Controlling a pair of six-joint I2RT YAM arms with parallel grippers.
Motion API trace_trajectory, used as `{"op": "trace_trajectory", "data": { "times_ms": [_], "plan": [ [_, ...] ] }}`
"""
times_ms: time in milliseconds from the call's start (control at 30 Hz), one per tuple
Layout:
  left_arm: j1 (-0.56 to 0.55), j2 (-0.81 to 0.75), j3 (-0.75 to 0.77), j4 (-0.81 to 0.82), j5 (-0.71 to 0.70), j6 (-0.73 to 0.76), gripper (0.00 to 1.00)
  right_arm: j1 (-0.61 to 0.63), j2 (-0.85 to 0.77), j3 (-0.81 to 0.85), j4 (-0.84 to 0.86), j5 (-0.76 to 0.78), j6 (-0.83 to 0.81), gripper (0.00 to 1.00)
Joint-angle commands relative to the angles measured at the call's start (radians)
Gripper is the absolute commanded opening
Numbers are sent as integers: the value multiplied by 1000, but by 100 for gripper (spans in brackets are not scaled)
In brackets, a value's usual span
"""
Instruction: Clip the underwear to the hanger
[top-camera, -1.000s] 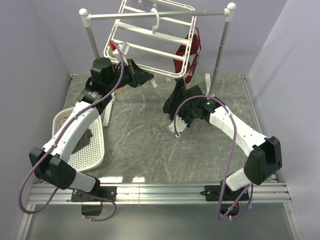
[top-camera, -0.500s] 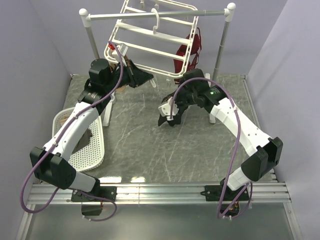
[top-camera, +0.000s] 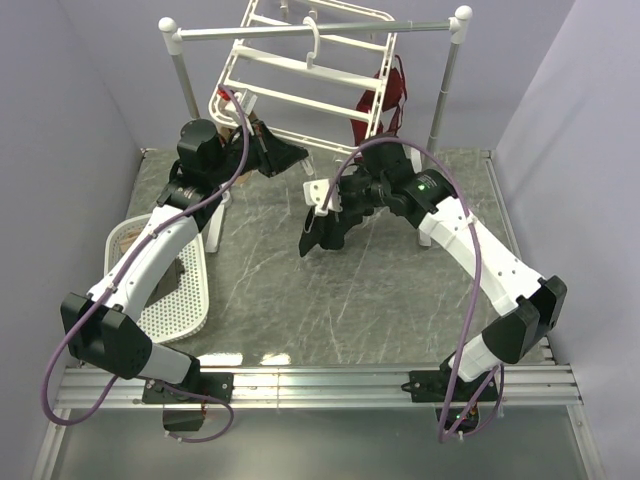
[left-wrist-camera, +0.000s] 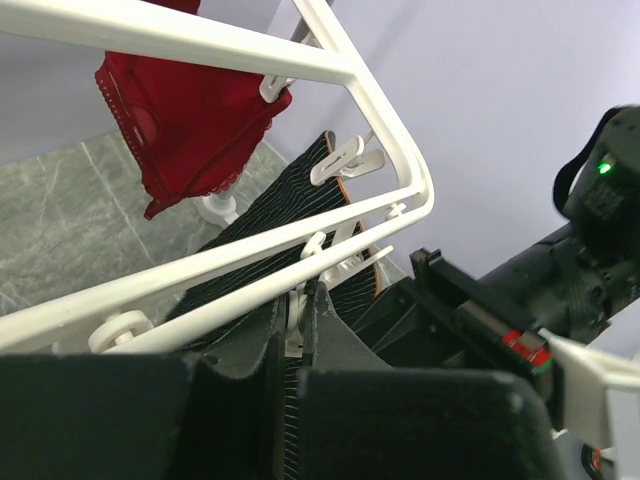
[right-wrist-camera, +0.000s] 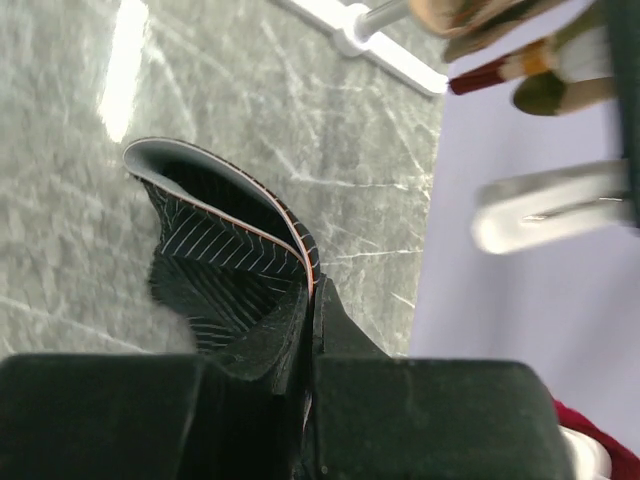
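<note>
— Home, or lab?
— Lab, surely. Left arm (top-camera: 150, 250) and right arm (top-camera: 480, 260) bolted to an aluminium rail (top-camera: 320, 378) at the edge of a grey marbled counter (top-camera: 300, 300), boxed in by bare lilac walls (top-camera: 60, 100).
— Yet laundry things?
— Staged, by the look: white rail stand (top-camera: 210, 32), hanger (left-wrist-camera: 200, 40), perforated basket (top-camera: 185, 295), set out on a test rig.

A white two-post rail stand (top-camera: 200, 33) rises at the far edge of the grey marbled table (top-camera: 330, 310). A dark red bra (top-camera: 364, 108) with a lacy hem dangles near the stand's right post, clear of the tabletop. A white perforated plastic basket (top-camera: 185, 290) lies tilted at the table's left side, an aluminium rail (top-camera: 320, 378) runs along the near edge, and lavender walls (top-camera: 60, 100) close in the scene.
</note>
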Motion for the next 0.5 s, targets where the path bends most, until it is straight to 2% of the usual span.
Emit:
{"op": "trace_trajectory", "data": {
  "times_ms": [0, 267, 467],
  "plan": [
    [-5, -23, -15, 20, 91, 19, 0, 15, -5, 78, 33, 9, 148, 0],
    [-5, -12, -25, 59, 164, 10, 0, 22, 32, 152, 24, 24, 306, 0],
    [-5, -6, -32, 88, 204, -7, 0, 22, 72, 224, -8, 46, 353, 0]
  ]
}}
